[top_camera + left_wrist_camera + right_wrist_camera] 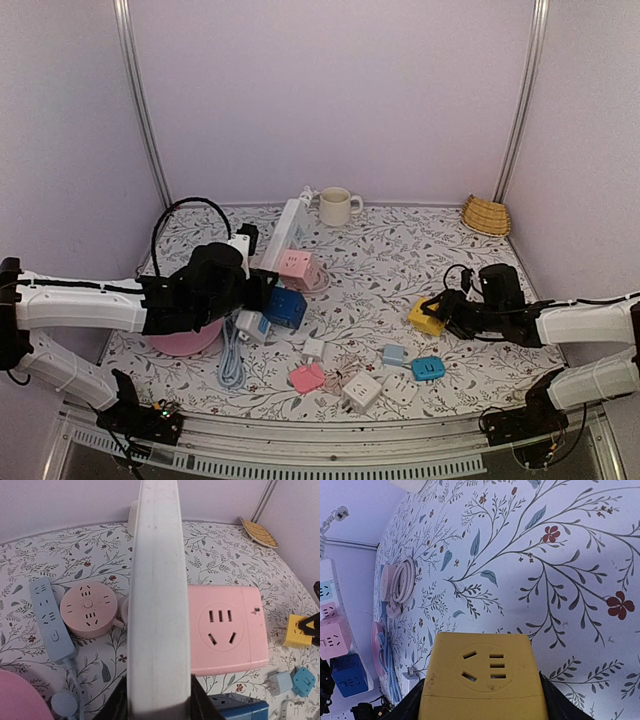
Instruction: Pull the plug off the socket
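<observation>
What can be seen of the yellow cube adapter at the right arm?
The yellow cube adapter looks like matte plastic with rounded edges. Its visible face has a round recess with five pin slots, nothing plugged in. The right end effector clamps its two sides, over the floral table cover; whether it touches that is unclear.

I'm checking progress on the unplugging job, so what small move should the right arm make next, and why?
Probably set the yellow cube down on the table and open the right gripper. It is already clear of the white power strip in the left gripper, while the pink cube and blue cube appear plugged on that strip.
</observation>
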{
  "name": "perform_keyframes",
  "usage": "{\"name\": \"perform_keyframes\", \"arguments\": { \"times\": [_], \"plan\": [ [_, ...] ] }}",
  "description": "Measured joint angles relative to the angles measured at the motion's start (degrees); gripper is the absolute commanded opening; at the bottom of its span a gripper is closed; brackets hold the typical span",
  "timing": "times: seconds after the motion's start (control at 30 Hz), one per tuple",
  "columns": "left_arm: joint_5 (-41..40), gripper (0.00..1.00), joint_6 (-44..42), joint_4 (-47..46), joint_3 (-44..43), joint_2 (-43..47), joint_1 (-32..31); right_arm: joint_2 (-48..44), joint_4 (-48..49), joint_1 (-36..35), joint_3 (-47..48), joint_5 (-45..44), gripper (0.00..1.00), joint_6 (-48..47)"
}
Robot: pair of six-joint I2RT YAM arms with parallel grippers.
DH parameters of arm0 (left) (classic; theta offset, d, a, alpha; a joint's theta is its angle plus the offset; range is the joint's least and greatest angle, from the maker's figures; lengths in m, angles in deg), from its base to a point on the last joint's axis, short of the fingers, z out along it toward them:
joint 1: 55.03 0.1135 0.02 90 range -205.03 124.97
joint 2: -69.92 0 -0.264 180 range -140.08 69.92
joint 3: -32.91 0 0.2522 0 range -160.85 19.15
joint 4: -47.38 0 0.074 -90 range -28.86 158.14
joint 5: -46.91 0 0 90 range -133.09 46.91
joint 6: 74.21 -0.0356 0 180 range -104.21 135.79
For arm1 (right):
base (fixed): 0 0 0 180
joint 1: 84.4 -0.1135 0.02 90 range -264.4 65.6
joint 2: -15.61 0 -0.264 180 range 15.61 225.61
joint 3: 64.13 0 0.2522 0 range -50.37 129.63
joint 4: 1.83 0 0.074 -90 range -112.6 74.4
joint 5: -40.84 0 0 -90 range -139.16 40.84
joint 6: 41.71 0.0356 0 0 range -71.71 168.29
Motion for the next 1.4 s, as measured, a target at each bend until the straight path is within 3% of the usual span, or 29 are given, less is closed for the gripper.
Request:
{"name": "perform_keyframes", "arguments": {
  "times": [0.4,0.6,1.07,1.4],
  "plan": [
    [0.3,0.0,0.2,0.2,0.0,0.1,0.0,-2.5,-0.8,2.4,-2.8,-0.9,0.76,1.1],
    [0.3,0.0,0.2,0.4,0.0,0.7,0.0,-6.3,-3.8,3.0,-2.8,-3.3,0.93,1.8],
    [0.6,0.0,0.3,0.6,0.0,1.0,0.0,-16.5,-15.5,3.2,1.6,-9.7,0.99,-1.4],
    [1.9,0.0,0.7,0.3,0.0,0.9,0.0,-18.5,-16.0,2.1,5.2,-5.4,0.99,-4.5]
  ]
}}
